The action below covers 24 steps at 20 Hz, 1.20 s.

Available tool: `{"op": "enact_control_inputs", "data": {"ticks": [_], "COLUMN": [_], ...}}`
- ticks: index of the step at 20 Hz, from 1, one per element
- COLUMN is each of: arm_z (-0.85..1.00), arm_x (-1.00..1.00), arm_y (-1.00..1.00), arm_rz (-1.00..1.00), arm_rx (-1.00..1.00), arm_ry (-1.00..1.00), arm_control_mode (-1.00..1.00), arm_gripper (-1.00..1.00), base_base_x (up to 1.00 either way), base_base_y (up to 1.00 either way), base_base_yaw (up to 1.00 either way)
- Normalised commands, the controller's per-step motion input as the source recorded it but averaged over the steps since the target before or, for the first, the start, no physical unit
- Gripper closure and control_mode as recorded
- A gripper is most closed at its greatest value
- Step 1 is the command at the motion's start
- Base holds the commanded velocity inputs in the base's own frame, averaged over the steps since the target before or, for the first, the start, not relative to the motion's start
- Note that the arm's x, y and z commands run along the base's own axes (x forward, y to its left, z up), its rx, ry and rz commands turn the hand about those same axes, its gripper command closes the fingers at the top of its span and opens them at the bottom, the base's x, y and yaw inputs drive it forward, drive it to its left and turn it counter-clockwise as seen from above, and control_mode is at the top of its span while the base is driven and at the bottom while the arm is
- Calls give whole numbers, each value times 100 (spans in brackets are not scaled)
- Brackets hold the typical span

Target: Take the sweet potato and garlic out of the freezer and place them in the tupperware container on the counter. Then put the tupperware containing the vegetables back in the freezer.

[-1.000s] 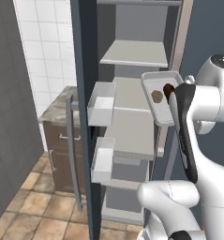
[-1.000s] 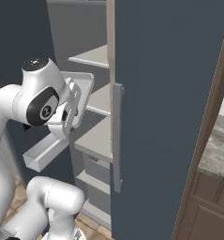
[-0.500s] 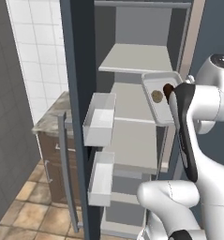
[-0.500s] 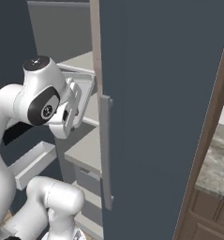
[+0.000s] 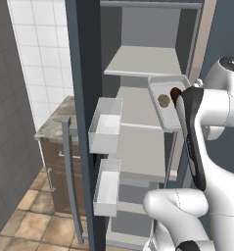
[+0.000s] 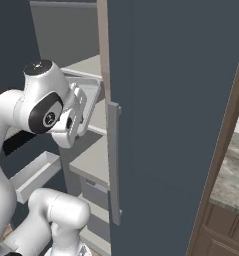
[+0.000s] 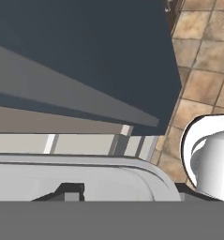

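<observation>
Holding: the pincer [image 5: 179,100] grips the near rim of the tray [image 5: 163,86], jaws part-way closed on that edge; in the hand view the tray [image 7: 108,176] rim curves just ahead of the finger tips.
Tray: held about level, its open face turned up, raised in front of the freezer [image 5: 138,63] opening.
Sweet potato [image 5: 175,92]: dark reddish lump inside the tray, right against the pincer.
Garlic [image 5: 163,100]: small tan lump inside the tray, just beyond the sweet potato from the pincer, the two touching or nearly so.
Freezer: door swung open, shelves [image 5: 143,61] behind the tray; seen from the right base view the freezer [image 6: 166,100] wall hides most of the interior.
Door bins [image 5: 106,125]: two white bins on the open door, well to the side of the pincer and lower.
Handle [image 5: 72,181]: long grey bar on the door edge, at about the bins' level.
Surface [image 5: 57,120]: speckled stone top beyond the door, far from the pincer.
</observation>
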Motion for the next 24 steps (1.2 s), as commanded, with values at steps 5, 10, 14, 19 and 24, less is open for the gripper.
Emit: {"op": "enact_control_inputs", "data": {"ticks": [5, 10, 14, 19, 24], "arm_z": [0, 10, 24, 20, 4], "arm_x": [0, 2, 1, 20, 45], "arm_y": [0, 0, 0, 6, 22], "arm_rz": [0, 0, 0, -5, -3], "arm_rx": [0, 0, 0, 0, 0], "arm_ry": [0, 0, 0, 0, 0], "arm_control_mode": [100, -100, -100, -100, -100], "arm_gripper": [100, 100, 100, 100, 100], "base_base_x": [11, 0, 0, 0, 0], "base_base_y": [0, 0, 0, 0, 0], "base_base_yaw": [0, 0, 0, 0, 0]}}
